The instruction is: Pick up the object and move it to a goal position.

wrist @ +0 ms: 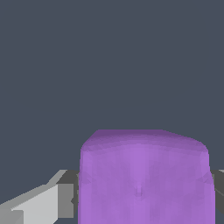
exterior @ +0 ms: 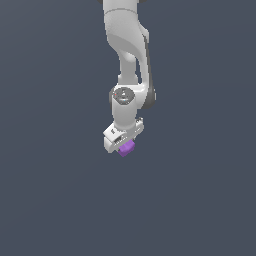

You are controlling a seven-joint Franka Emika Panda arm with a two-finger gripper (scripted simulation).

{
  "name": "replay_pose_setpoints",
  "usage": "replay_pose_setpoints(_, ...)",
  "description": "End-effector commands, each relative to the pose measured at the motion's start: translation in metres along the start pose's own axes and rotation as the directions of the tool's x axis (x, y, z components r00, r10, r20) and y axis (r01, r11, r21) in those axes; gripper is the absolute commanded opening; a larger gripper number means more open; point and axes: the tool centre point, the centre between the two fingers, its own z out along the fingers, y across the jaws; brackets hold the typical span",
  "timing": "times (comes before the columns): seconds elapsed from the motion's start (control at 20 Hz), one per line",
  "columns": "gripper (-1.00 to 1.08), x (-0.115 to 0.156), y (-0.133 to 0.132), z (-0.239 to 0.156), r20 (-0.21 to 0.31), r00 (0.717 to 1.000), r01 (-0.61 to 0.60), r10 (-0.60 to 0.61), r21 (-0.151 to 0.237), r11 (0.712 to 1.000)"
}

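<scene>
tool [exterior: 123,143] clamped on the purple cube [wrist: 144,179]; cube between its fingers [wrist: 43,203]

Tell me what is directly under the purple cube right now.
Nothing visible supports the purple cube; it sits between the fingers of the gripper, with plain grey background below it in the exterior view. Its underside is hidden, and no surface or shadow shows whether it is lifted.

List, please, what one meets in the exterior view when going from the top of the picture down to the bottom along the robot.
White arm → round grey joint cap → end effector → purple cube, held at the lowest tip. Below it there is only the plain dark background.
</scene>
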Motion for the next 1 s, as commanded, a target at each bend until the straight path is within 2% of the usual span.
replay_pose_setpoints(0.0, -1.0, 0.005, -0.004, -0.006, 0.0, 1.0, 0.001, -0.001, 0.0, 1.0)
replay_pose_setpoints(0.4, -1.0, 0.037, -0.03, -0.049, 0.005, 1.0, -0.002, 0.002, 0.003, 1.0)
replay_pose_setpoints(0.95, -1.0, 0.107, -0.082, -0.138, 0.016, 1.0, -0.007, 0.007, 0.011, 1.0)
